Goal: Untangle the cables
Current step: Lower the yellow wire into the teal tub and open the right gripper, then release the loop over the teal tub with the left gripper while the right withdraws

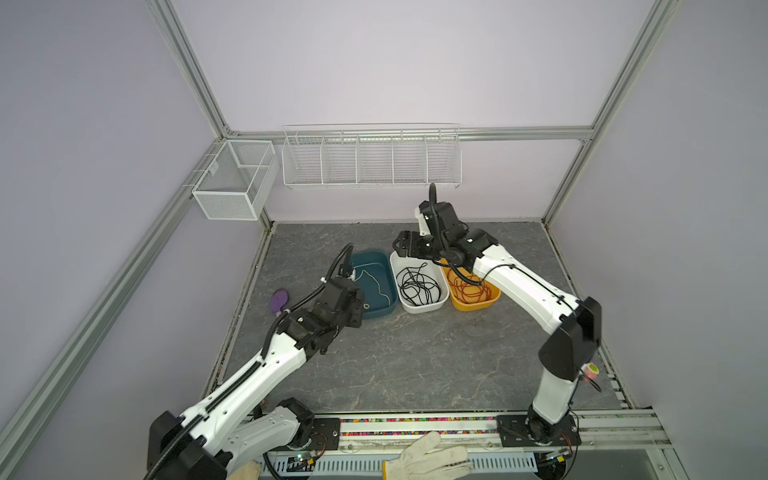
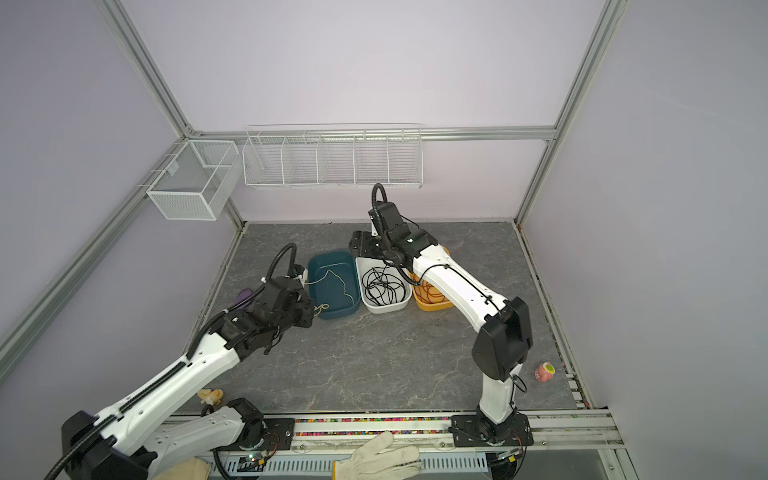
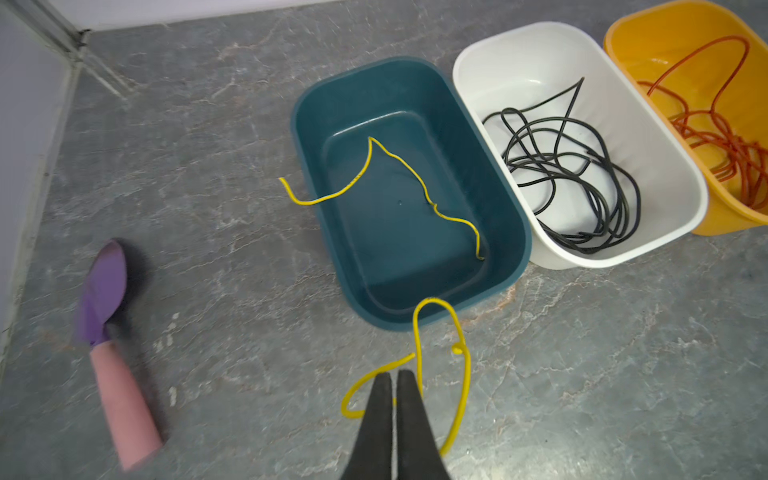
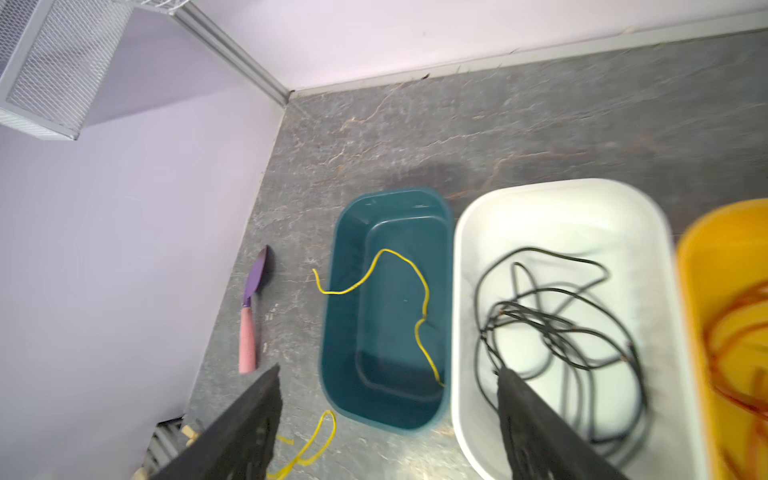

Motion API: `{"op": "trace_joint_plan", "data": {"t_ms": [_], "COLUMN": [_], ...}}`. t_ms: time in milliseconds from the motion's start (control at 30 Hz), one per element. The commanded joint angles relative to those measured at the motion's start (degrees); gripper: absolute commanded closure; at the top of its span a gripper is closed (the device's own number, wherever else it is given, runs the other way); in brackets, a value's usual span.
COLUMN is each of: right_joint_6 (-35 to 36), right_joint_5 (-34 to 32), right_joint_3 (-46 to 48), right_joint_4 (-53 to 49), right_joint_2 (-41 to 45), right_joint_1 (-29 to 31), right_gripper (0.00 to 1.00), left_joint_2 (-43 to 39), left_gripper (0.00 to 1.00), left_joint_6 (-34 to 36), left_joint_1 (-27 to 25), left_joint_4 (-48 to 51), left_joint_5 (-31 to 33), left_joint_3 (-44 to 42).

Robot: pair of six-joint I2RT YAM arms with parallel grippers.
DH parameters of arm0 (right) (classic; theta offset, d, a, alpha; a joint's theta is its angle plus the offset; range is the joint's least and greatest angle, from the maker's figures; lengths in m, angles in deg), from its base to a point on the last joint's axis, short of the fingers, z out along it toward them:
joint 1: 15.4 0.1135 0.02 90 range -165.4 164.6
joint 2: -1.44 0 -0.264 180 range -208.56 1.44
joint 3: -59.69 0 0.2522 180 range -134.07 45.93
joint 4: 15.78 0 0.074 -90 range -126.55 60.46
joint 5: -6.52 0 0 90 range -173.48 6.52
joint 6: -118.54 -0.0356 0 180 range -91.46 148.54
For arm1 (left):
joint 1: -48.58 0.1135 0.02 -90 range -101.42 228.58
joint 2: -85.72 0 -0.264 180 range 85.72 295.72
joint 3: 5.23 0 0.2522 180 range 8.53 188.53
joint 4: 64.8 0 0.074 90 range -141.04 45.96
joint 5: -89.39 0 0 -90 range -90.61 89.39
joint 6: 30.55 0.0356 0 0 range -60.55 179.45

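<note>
Three bins stand side by side on the table (image 3: 208, 166): a teal bin (image 3: 395, 87), a white bin (image 3: 540, 54) and an orange bin (image 3: 665, 33). The cables are sorted by colour. A yellow cable (image 3: 405, 168) lies in the teal bin, one end hanging out over its rim. A tangled black cable (image 3: 590, 247) lies wholly in the white bin, and a coiled red cable (image 3: 744, 158) lies in the orange bin. The left gripper (image 3: 392, 374) is clenched on a looped yellow cable (image 3: 468, 374) just outside the teal bin's near end, and one loop of it reaches over that bin's rim. The right gripper (image 4: 390, 370) hangs above the bins with its jaws spread wide and nothing between them. A purple trowel (image 3: 104, 286) with a pink handle lies apart, near the wall.
</note>
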Motion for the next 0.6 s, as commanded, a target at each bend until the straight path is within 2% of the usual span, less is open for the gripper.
{"op": "trace_joint_plan", "data": {"t_ms": [0,133,167,267,333,367,500,567], "right_joint_6": [3.6,6.1,6.8,8.8,10.1,10.6,11.9,11.2], "right_joint_5": [-2.2,-4.9,-5.6,-7.5,-9.7,-11.0,-17.1,-19.4], "right_joint_3": [8.4,18.4,20.5,25.7,29.5,31.5,39.4,43.0], "right_joint_4": [3.5,4.0,3.5,0.5,-1.7,-3.2,-7.2,-8.3], "right_joint_2": [8.9,21.0,23.9,31.5,36.3,38.8,49.6,55.0], "right_joint_1": [-0.2,-0.9,-1.0,-1.1,-1.2,-1.3,-1.5,-1.6], "right_gripper": [0.12,0.01,0.02,0.11,0.12,0.12,0.11,0.11], "left_joint_2": [7.4,15.3,16.8,20.8,23.1,23.9,25.6,26.0], "left_gripper": [1.0,1.0,1.0,1.0,0.98,0.9,0.44,0.32], "left_joint_6": [3.3,4.6,5.1,6.0,6.2,6.2,7.0,7.4], "left_joint_1": [0.9,1.2,1.3,1.8,1.9,1.9,2.1,2.2], "left_joint_4": [-3.6,-3.3,-3.8,-4.4,-3.8,-3.7,-3.8,-2.2], "left_joint_5": [-0.5,2.1,2.8,3.7,4.2,4.3,5.7,6.9], "left_joint_3": [5.2,9.9,10.7,12.7,14.2,14.8,15.5,17.0]}}
